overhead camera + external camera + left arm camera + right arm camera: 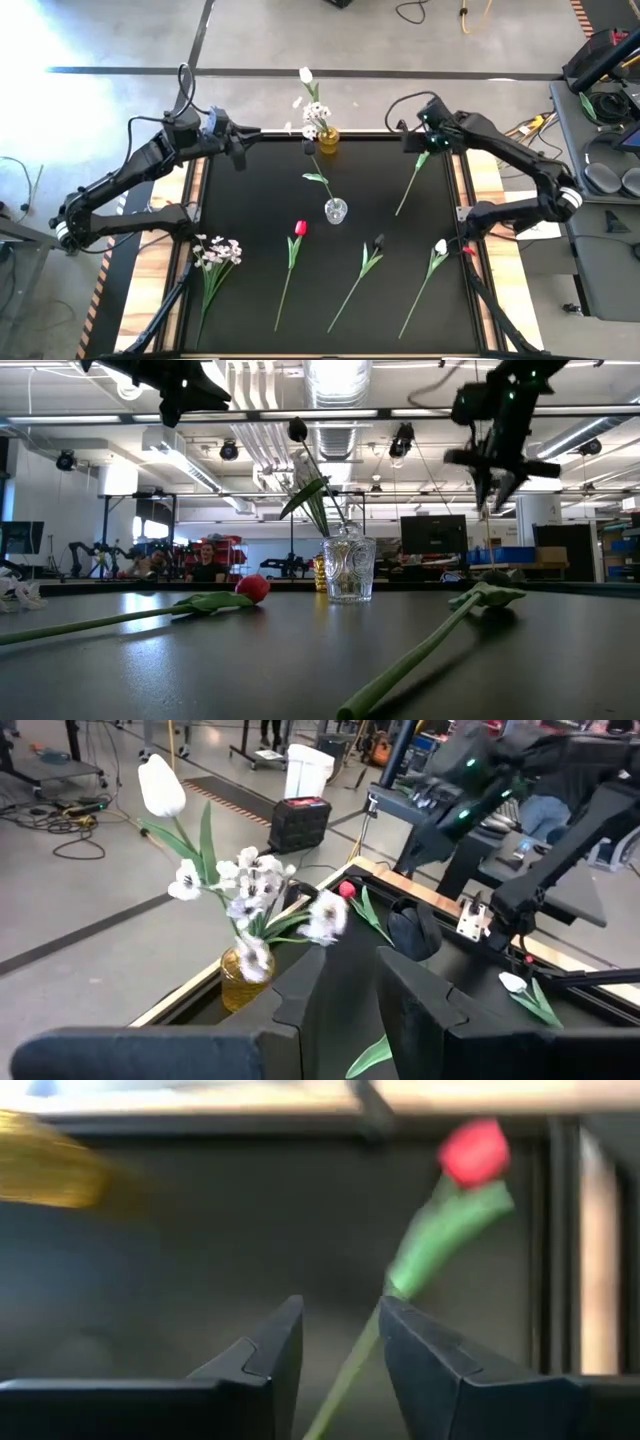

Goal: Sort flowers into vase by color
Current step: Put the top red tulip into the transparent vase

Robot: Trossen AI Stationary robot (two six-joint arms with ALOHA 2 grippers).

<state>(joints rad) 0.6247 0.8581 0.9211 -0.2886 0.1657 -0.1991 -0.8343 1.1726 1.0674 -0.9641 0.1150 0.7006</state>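
My right gripper (pixel 425 148) (pixel 342 1315) is open, raised over the mat's far right corner (pixel 493 485). Below it a red tulip (pixel 473 1152) lies with its head toward the far edge and its stem (pixel 408 188) running toward the near side. In the right wrist view the stem shows through the gap between the fingers. My left gripper (pixel 242 150) (pixel 350 965) is open and raised at the far left. It faces the yellow vase (pixel 245 985) with a white tulip and white blossoms in it. The clear vase (pixel 336 210) holds a leaning dark tulip (pixel 297 430).
On the mat's near half lie a white blossom spray (pixel 217 250), a red tulip (pixel 300 228), a dark tulip (pixel 378 240) and a white tulip (pixel 441 246). The yellow vase (pixel 327 140) stands at the far edge. People and equipment show in the room behind.
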